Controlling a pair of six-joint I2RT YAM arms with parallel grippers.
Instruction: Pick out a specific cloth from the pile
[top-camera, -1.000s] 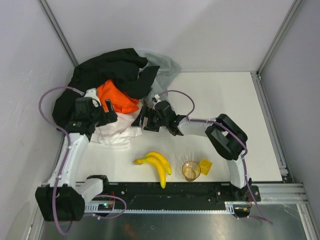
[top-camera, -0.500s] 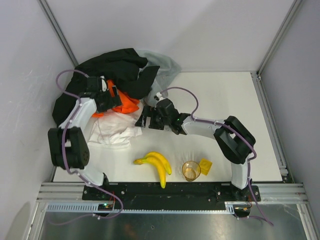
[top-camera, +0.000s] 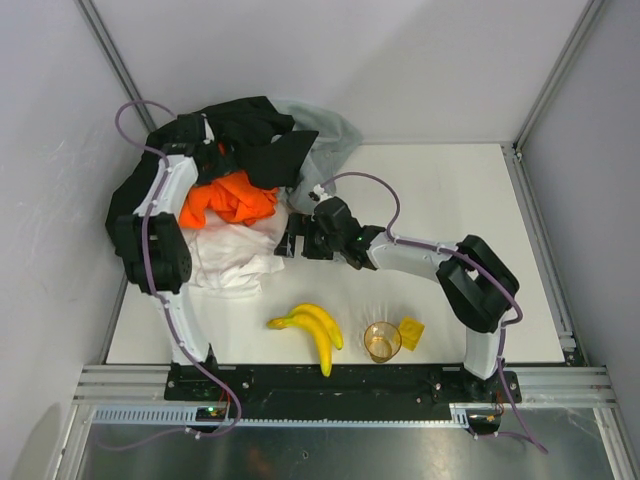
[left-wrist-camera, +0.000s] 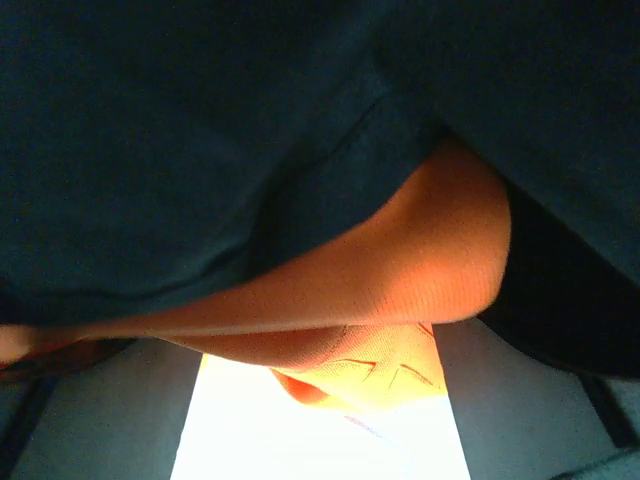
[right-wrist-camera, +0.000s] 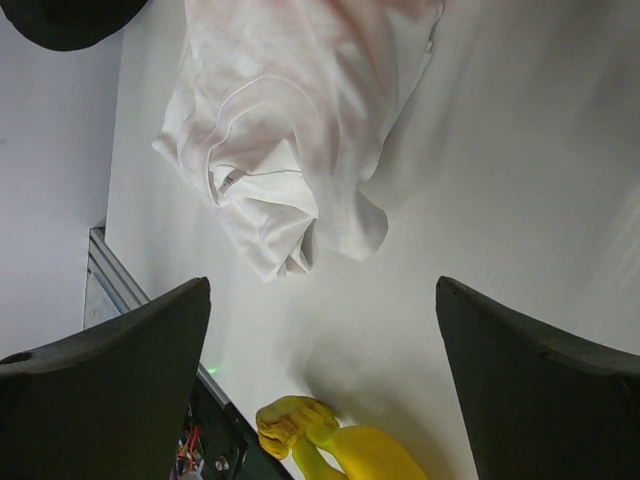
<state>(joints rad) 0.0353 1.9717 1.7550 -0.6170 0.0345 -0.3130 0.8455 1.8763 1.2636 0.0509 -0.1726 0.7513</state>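
Note:
The white cloth (top-camera: 235, 255) lies crumpled on the table at the near edge of the pile; it also shows in the right wrist view (right-wrist-camera: 280, 130). The pile has a black garment (top-camera: 240, 130), a grey cloth (top-camera: 332, 135) and an orange cloth (top-camera: 230, 198). My left gripper (top-camera: 215, 152) is pushed into the pile where the black garment meets the orange cloth. Its wrist view shows black garment (left-wrist-camera: 200, 130) and orange cloth (left-wrist-camera: 400, 260) close up, with a bright white area below, and its open jaws are partly visible. My right gripper (top-camera: 288, 240) is open and empty, just right of the white cloth (right-wrist-camera: 320, 400).
Two bananas (top-camera: 315, 330) lie near the front edge and show in the right wrist view (right-wrist-camera: 340, 445). An amber cup (top-camera: 381, 341) and a small yellow object (top-camera: 410, 331) stand right of them. Walls close in the left and back sides.
My left arm swung from the white cloth's left side up and back into the pile, and the orange cloth shifted and spread. My right gripper barely moved.

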